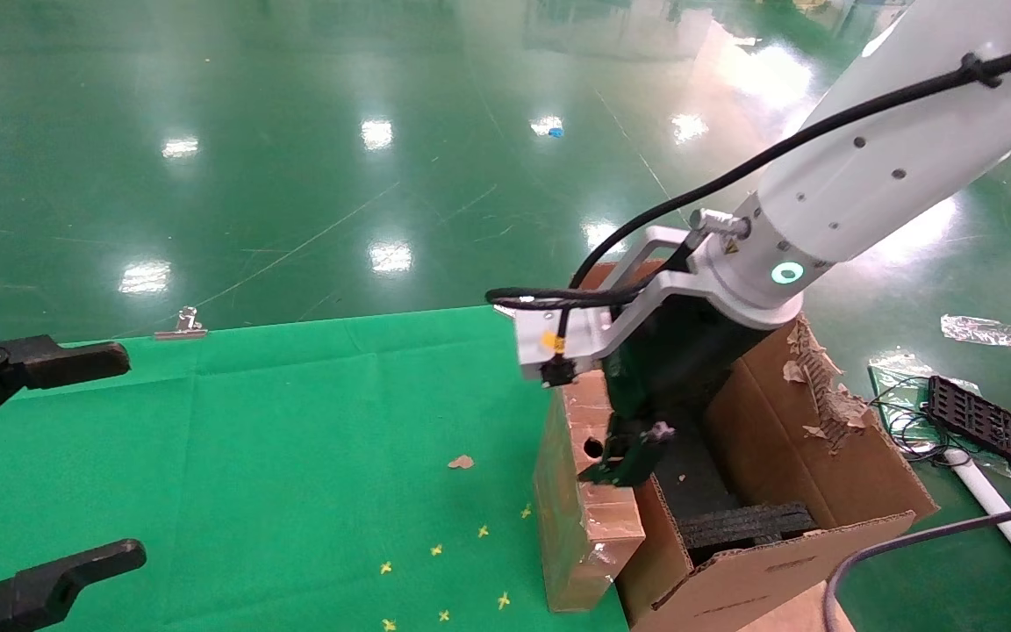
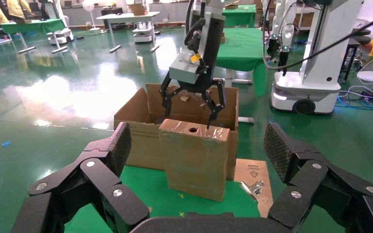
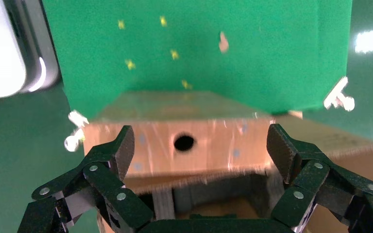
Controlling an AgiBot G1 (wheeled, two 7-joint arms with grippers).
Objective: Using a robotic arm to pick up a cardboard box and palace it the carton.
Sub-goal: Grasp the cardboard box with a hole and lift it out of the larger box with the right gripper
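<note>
The slim taped cardboard box [image 1: 576,491] [image 2: 196,160] stands on end on the green table, against the outside wall of the carton [image 1: 821,456] [image 2: 141,145]. Its narrow top edge [image 3: 218,145] shows a round hole. The white robotic arm [image 1: 892,149] reaches down from the right. Its right gripper [image 1: 637,448] [image 2: 190,109] [image 3: 200,145] hangs open just above the box's top edge and the carton's near wall, holding nothing. One fingertip [image 2: 209,124] is close to the taped top. My left gripper [image 1: 119,455] [image 2: 198,138] waits open at the table's left, facing the box.
Black foam [image 1: 747,524] lines the carton, and its far flap [image 1: 821,386] is torn. A binder clip [image 1: 181,323] holds the green cloth [image 1: 295,421] at the back edge. A paper scrap [image 1: 461,461] lies on the cloth. A black tray [image 1: 988,421] and cables lie on the floor.
</note>
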